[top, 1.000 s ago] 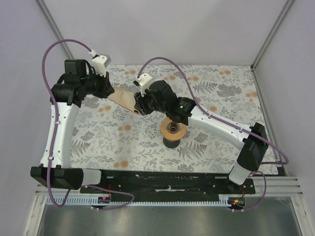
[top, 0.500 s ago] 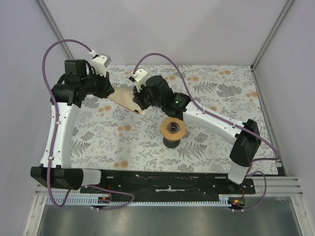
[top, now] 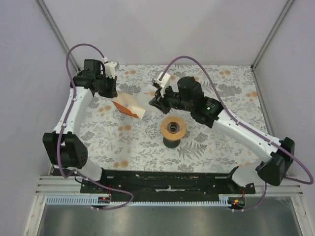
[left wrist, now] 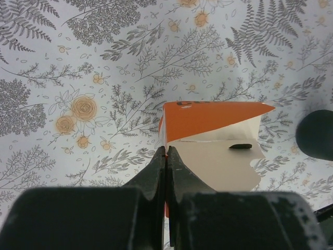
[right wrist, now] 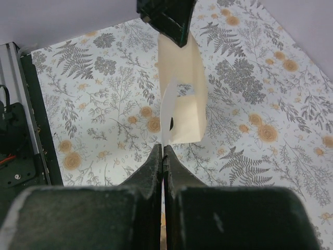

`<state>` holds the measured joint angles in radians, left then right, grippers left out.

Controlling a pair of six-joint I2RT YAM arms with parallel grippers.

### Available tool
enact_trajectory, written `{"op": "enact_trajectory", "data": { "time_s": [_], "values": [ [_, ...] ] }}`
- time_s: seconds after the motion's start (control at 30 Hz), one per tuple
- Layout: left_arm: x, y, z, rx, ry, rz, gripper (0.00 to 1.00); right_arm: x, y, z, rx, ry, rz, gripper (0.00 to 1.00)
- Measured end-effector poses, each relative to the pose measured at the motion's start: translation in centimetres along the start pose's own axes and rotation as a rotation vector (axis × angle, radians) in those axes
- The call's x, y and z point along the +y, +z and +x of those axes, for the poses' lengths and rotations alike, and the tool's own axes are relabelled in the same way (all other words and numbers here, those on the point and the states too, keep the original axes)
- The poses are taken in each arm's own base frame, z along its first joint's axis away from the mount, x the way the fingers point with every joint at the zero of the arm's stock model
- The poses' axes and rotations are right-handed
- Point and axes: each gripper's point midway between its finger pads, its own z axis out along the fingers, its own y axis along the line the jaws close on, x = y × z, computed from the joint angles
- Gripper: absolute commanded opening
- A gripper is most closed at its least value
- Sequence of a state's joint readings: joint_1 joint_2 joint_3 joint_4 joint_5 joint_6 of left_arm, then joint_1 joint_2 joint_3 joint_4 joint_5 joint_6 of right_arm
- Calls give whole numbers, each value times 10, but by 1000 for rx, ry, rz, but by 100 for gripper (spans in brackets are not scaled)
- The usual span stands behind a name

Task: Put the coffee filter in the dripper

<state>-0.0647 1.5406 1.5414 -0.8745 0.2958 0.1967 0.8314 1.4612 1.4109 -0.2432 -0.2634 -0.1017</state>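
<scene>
We saw the coffee filter (right wrist: 168, 114) as a thin white paper edge reaching from the mouth of the orange-and-white cardboard pack (left wrist: 208, 117). The right gripper (right wrist: 163, 148) had its fingers pressed together on that edge. The left gripper (left wrist: 166, 151) pinched the pack's edge over the fern-and-rose printed cloth (top: 221, 88). The dripper (top: 173, 129), a round tan-rimmed funnel on a black base, stood apart beside the right arm, its dark centre hole showing.
</scene>
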Motion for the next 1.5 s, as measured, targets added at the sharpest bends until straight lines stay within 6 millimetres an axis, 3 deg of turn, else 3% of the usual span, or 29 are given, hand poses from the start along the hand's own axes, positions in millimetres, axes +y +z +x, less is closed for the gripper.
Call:
{"op": "enact_trajectory", "data": {
  "time_s": [0.23,0.37,0.5,0.73,0.9,1.03,1.17,1.33,1.5],
  "values": [
    [24,52,25,102,-33,-16,4,10,-46,-14,-75,-69,-14,0],
    [31,74,43,152,-53,-10,29,9,-68,-14,-101,-88,6,0],
    [32,81,52,165,-48,-5,57,8,-81,-8,-99,-99,18,0],
    [28,78,46,138,-30,23,77,3,-99,3,-87,-103,38,0],
    [13,49,21,54,11,71,81,3,-112,5,-97,-107,23,0],
    [-5,9,-18,-71,72,124,81,11,-118,4,-106,-126,-15,0],
    [-32,-31,-38,-163,143,212,80,20,-120,4,-113,-151,-68,0],
    [-88,-83,-40,-250,266,371,84,35,-120,4,-124,-171,-160,0],
    [-176,-124,-23,-277,473,589,88,45,-115,-5,-134,-178,-241,0]
  ]
}}
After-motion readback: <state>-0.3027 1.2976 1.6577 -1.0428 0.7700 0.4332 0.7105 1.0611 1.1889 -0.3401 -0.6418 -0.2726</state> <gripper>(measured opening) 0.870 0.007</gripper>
